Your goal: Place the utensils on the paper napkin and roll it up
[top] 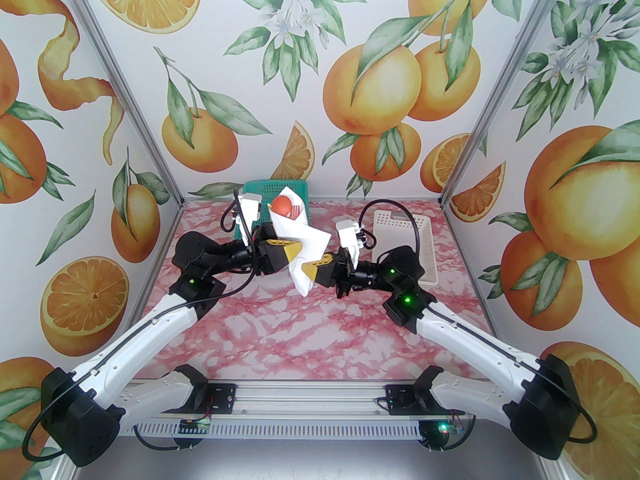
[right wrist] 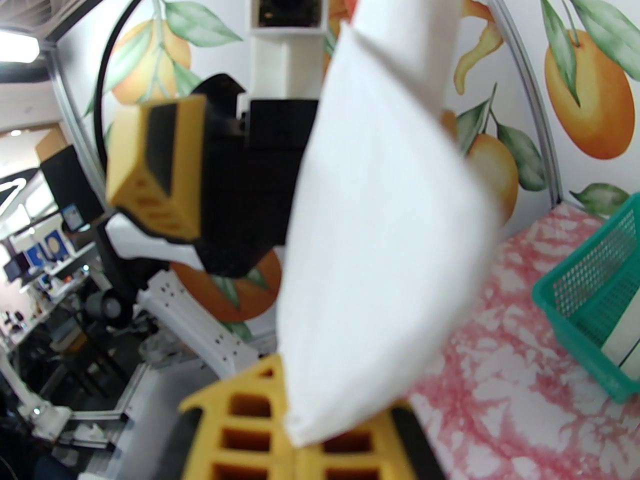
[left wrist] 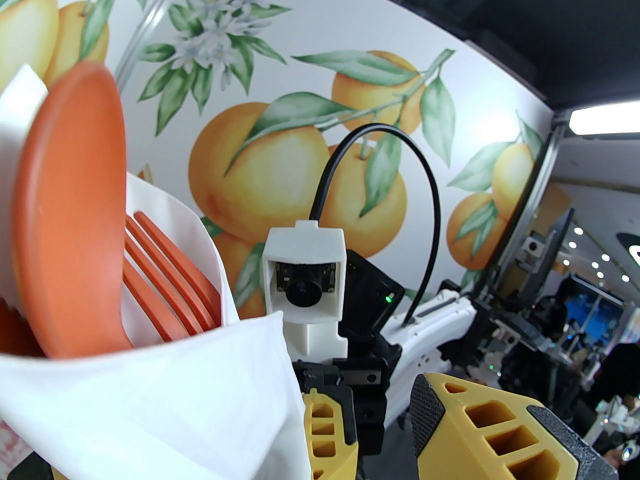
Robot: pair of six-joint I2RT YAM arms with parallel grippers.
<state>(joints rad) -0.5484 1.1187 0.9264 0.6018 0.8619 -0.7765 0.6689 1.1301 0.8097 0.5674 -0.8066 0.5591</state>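
rail (top: pixel 300 408): metal bar at the near edge, carrying both arm bases; the white links reach forward and inward until the wrists meet over the middle of the table
table (top: pixel 280 333): pink-and-white marbled top, lying below both wrists
right gripper (right wrist: pixel 295 420): yellow fingers together on the narrow lower tip of the paper napkin, pinching it in the air above the table
paper napkin (top: pixel 302 238): white sheet wrapped into a cone-like roll around the utensils, off the table between the two wrists; it is tilted, with the narrow end low and toward the near side and the open end high and toward the back
left gripper (left wrist: pixel 377 408): fingers apart with a clear gap between them; the roll lies over one finger and hides it in the right wrist view, while the other finger stands free beside it; nothing is clamped between them, and I cannot tell whether the paper presses on the covered finger
spoon (left wrist: pixel 70 208): orange, its round bowl sticking up out of the open end of the roll
fork (left wrist: pixel 170 293): orange, its tines showing just beside the spoon bowl inside the same fold
green basket (top: pixel 300 187): teal mesh, on the table at the back wall, behind the top of the roll; in the right wrist view something white lies in it, too cropped to name
white basket (top: pixel 397 220): slotted plastic, on the table at the back right, behind the right arm's elbow
walls (top: pixel 380 83): printed with oranges, slices, leaves and blossoms on the back and both sides
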